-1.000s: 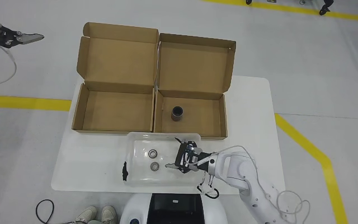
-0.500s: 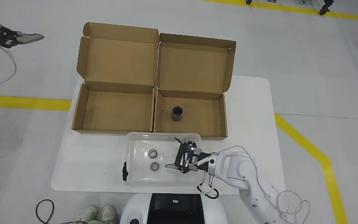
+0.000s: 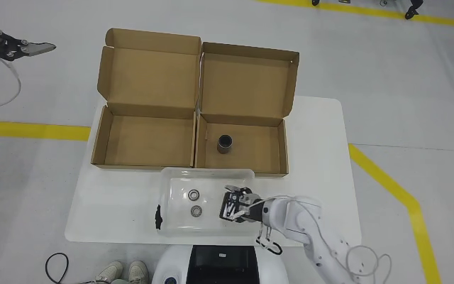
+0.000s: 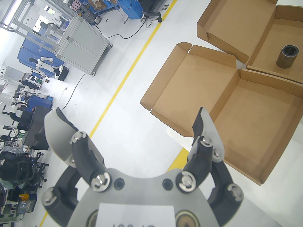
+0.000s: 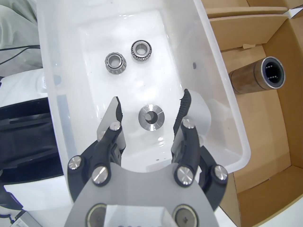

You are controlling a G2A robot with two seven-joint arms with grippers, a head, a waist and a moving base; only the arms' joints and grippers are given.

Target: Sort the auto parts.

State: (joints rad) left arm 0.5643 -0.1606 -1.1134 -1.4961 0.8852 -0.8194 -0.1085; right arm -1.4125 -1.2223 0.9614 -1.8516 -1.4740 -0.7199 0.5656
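A clear plastic bin (image 5: 206,24) holds two ringed roller bearings (image 5: 115,63) (image 5: 141,50) and a silver collar (image 5: 151,117) with a centre hole. My right gripper (image 5: 151,98) hangs open inside the bin, just above the collar, one finger on each side and not touching it. In the top view the right gripper (image 3: 228,206) is at the bin's right half and the bearings (image 3: 193,193) (image 3: 196,210) lie left of it. A dark cylindrical bushing (image 3: 225,144) stands in the right cardboard box (image 3: 266,153). My left gripper (image 4: 127,116) is open and holds nothing, out over the floor far left of the table (image 3: 28,48).
Two open cardboard boxes sit side by side behind the bin; the left box (image 3: 145,138) has nothing in it. Their lids stand folded back. The bin (image 3: 170,177) lies near the table's front edge. Bare white tabletop (image 3: 319,142) stretches to the right.
My right gripper has shifted slightly toward the table's near edge and turned a little over the bin. The parts and the left arm have stayed put.
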